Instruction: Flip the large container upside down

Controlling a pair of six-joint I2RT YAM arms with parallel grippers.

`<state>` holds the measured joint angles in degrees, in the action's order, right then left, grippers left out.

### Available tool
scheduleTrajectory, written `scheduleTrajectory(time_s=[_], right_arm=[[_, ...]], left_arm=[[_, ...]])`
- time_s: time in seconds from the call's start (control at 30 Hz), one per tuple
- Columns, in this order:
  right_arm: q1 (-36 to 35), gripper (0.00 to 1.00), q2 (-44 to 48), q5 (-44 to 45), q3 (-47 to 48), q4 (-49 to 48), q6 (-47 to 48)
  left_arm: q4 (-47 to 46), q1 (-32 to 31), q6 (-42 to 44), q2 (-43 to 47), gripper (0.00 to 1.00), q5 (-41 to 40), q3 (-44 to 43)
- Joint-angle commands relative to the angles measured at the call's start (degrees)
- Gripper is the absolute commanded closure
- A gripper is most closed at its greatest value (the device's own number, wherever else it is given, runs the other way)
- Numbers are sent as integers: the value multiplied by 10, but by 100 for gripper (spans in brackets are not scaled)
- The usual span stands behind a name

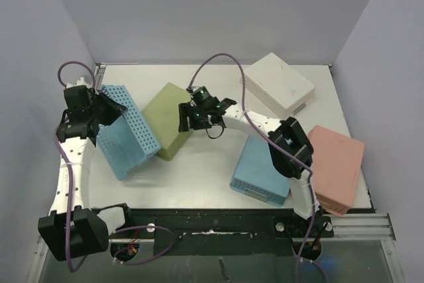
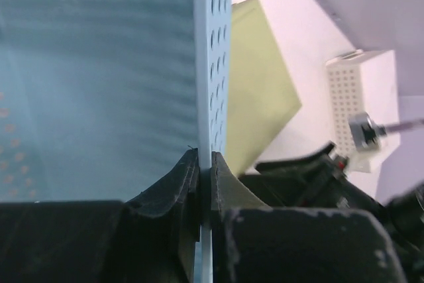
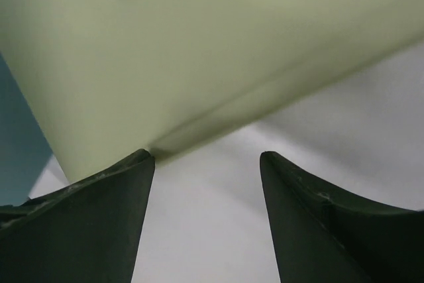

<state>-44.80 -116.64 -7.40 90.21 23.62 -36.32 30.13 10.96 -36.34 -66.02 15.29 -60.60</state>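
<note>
Left gripper (image 2: 205, 167) clamped on wall of large light-blue perforated container (image 2: 99, 84), right gripper (image 3: 207, 164) fingers apart, perhaps touching olive-green box (image 3: 199, 44)

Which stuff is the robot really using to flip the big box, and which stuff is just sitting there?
For the job:
tilted blue basket
left tool, pinching the basket's wall

Just lying about:
green box
white basket
pink box
flat blue box
</note>
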Motion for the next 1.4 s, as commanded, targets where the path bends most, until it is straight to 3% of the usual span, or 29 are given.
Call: scheduleTrajectory(time_s=[0.0, 0.13, 0.23, 0.33, 0.57, 0.77, 0.9, 1.1, 1.23, 1.37], right_arm=[[23, 34, -96, -24, 174, -33, 32], [62, 35, -186, -88, 292, -36, -22], [76, 36, -164, -105, 284, -47, -46], [78, 35, -72, -84, 192, -58, -21], [123, 33, 196, -16, -120, -68, -13], [174, 33, 354, 82, -228, 19, -15], [192, 31, 459, 180, -222, 87, -6], [208, 29, 576, 264, -239, 117, 13], [215, 29, 596, 264, -250, 135, 13], [215, 29, 599, 255, -252, 144, 9]], left_arm=[[-30, -1, -22, 38, 100, 26, -54], [-20, -4, -23, 38, 100, 28, -63], [-36, -12, -26, 33, 100, 52, -59], [-62, -24, -11, 28, 100, 94, -60], [-104, -83, 0, 6, 100, 161, -88], [-168, -212, -21, -31, 100, 165, -107], [-300, -261, -111, -79, 100, 235, -59], [-410, -328, -151, -161, 100, 309, -54], [-617, -333, -286, -210, 100, 380, 9], [-910, -318, -496, -266, 100, 393, 90]])
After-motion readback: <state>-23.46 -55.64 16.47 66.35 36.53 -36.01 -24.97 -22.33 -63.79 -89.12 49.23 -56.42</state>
